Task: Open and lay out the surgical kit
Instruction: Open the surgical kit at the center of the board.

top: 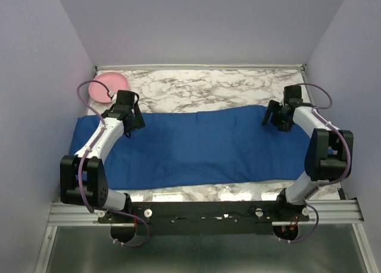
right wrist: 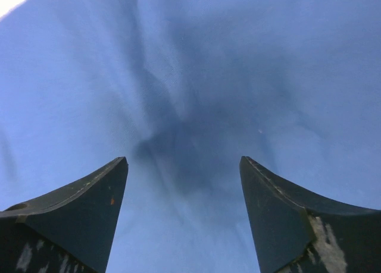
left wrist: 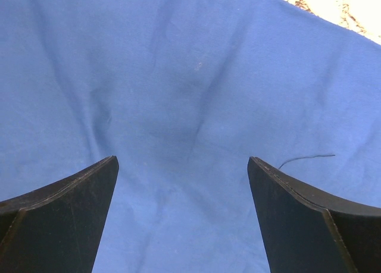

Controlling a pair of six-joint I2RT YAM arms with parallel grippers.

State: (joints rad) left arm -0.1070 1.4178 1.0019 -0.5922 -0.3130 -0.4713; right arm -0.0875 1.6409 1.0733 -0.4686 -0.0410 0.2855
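The royal-blue cloth wrap [top: 196, 145] lies folded as a wide band across the marble table. My left gripper [top: 132, 119] is open over its far left edge; the left wrist view shows bare blue cloth [left wrist: 178, 94] between the spread fingers [left wrist: 65, 213], with a loose thread [left wrist: 306, 158] on it. My right gripper [top: 272, 117] is open over the cloth's far right edge; the right wrist view shows shadowed blue cloth [right wrist: 190, 106] between the fingers [right wrist: 297, 219]. The steel tray, forceps, tweezers and packets are out of view.
A pink dish [top: 107, 85] sits at the far left corner of the marble table [top: 208, 88], just behind the left arm. Grey walls close in both sides. A metal rail [top: 202, 212] runs along the near edge.
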